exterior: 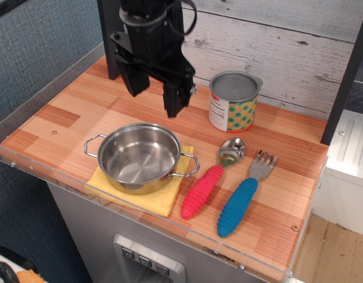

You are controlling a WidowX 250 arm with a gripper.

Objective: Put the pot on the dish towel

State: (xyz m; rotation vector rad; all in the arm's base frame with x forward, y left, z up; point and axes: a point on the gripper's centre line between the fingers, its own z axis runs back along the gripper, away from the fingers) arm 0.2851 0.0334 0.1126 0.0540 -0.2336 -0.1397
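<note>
Shiny shallow steel pot (139, 158) with wire loop handles resting on folded yellow terry dish towel (164, 199), near front edge of wooden counter (58, 124)

Above and behind, black robot gripper (155, 94) hanging vertically, pointing down, fingers spread apart, empty, clear of pot. Further right: tin can with green-orange dotted label (232, 101) by plank wall; metal spoon with ribbed red handle (212, 177) just beside the towel's right corner; metal fork with ribbed blue handle (243, 199) alongside it
</note>
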